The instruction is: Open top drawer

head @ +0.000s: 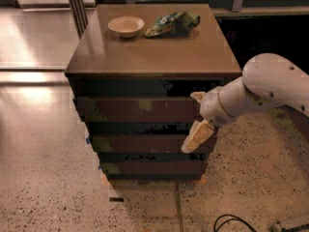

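The top drawer (140, 109) is the uppermost and widest of three dark reddish-brown fronts in the cabinet, with a greenish smudge, and it looks shut. My gripper (195, 117) is at the right end of this front, on my white arm (270, 88) that reaches in from the right. Its cream fingers stand apart: one fingertip (197, 96) at the drawer front's upper edge, the other (194, 138) below its lower edge. It holds nothing.
Two narrower drawer fronts (149, 143) lie below. On the cabinet top (145, 52) stand a pale bowl (126, 25) and a green snack bag (174, 23). A black cable (231, 221) lies on the speckled floor at the lower right. Metal posts (75, 6) stand behind on the left.
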Controlling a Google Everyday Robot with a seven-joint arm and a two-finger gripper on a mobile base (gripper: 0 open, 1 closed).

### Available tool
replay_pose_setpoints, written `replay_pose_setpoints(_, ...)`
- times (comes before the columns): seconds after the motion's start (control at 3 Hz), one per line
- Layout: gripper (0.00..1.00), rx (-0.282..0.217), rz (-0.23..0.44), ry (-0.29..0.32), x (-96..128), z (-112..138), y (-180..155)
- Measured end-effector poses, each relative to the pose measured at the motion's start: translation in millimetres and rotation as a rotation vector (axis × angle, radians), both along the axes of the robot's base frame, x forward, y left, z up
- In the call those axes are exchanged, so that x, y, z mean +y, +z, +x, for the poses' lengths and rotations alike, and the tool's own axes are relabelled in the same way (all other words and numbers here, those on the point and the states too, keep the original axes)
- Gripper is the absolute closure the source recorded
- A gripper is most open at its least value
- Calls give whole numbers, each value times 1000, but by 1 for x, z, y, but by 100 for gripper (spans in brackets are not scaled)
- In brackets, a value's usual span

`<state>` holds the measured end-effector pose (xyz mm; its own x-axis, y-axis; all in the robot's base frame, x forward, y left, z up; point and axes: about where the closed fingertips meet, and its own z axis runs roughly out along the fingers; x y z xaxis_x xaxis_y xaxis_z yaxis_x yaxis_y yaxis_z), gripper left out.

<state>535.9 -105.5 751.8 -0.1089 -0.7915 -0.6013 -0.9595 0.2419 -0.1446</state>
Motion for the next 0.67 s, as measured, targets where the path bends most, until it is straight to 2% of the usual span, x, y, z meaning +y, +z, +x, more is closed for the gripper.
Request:
replay_pose_setpoints(0.33,0,12,10,8,7,8,-27)
replay_pose_setpoints(0.67,0,-53,-20,26,19,30,-54)
